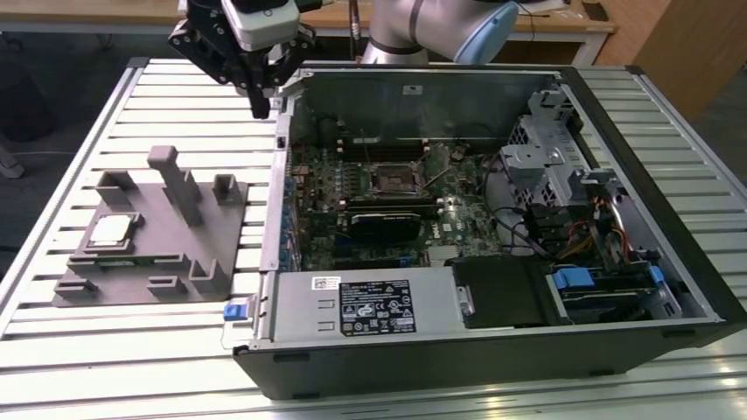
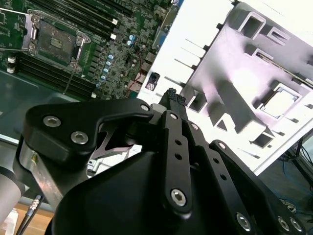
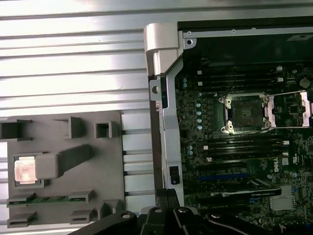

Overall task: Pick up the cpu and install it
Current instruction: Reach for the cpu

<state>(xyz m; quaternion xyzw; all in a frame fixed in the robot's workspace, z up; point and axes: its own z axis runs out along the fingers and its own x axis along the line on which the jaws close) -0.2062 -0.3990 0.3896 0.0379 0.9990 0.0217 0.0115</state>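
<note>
At the exterior view's left, a grey fixture (image 1: 175,262) lay on the slatted metal table (image 1: 70,350). The cpu (image 1: 111,229) sat flat in a square recess on the fixture's left part, metal top up. It also showed as a bright square in both wrist views (image 2: 279,103) (image 3: 25,170), part tucked beside a grey block of the fixture (image 3: 105,166). Nothing touched it. The chip looked light, thin and stiff, with a slick metal lid and probably delicate contacts underneath. The opposite side edges seemed the safest place to grip, kept level, not the faces. Further right and farther back, the gripper (image 1: 259,107) hung above the table at the far left corner of the open computer case (image 1: 491,367). That was well apart from the cpu. Its fingers appeared drawn together at the tip with nothing held, and both wrist views showed the same (image 2: 172,96) (image 3: 166,193). Right of that, inside the case, the motherboard's cpu socket (image 1: 394,179) stood empty with its retention frame swung open (image 3: 243,113). Memory slots flanked it. A power supply (image 1: 362,306) sat along the near edge, and a drive cage (image 1: 548,149) was at the far right. Pick-up had not started.
</note>
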